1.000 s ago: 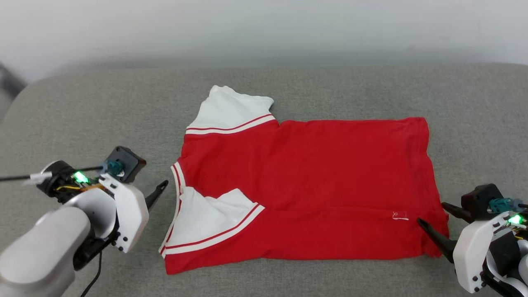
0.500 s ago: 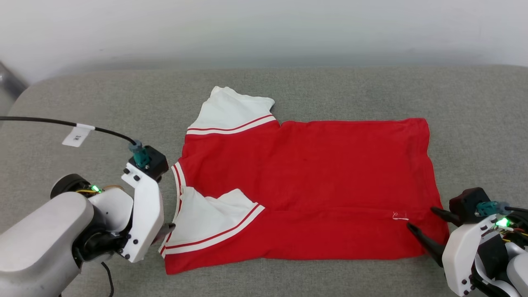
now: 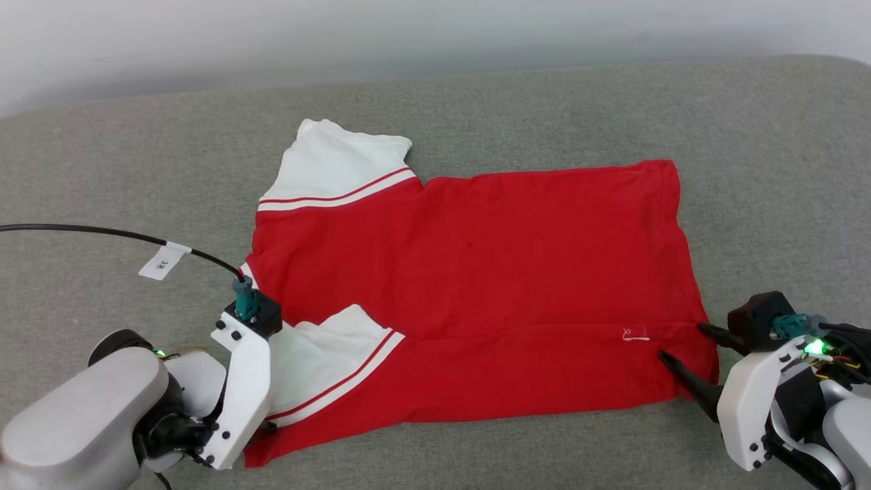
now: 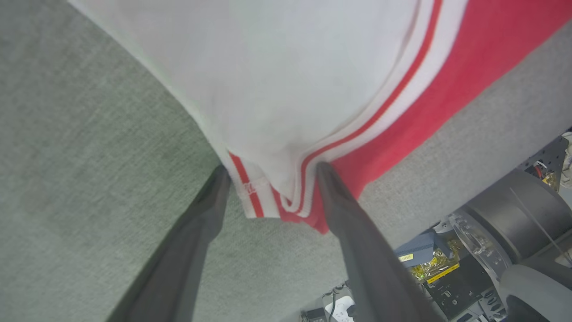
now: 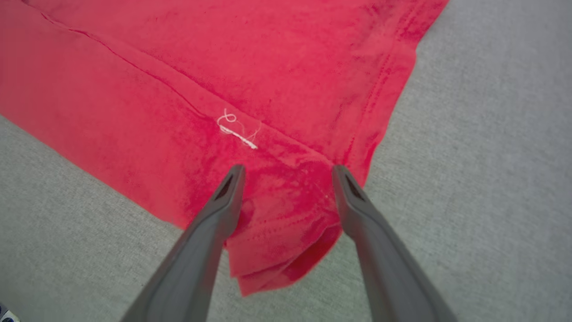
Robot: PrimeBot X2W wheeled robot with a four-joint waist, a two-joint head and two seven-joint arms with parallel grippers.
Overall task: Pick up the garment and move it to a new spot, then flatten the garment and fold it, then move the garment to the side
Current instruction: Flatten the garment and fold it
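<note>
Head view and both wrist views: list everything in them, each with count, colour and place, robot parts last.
garment: one, red with white sleeves and striped trim, spread flat mid-surface.
white thread: one, white, on the garment near its right near corner.
padded surface: one, grey, under everything.
wall: one, pale, behind the surface.
cable: one, black, running left from the left wrist.
left gripper: one, dark fingers, open astride the garment's near left corner.
right gripper: one, dark fingers, open astride its near right corner.

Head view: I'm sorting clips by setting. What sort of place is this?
Probably indoors, a home-like or lab setup: a grey upholstered cushion like a sofa seat, a plain pale wall behind it, the garment spread on it.
</note>
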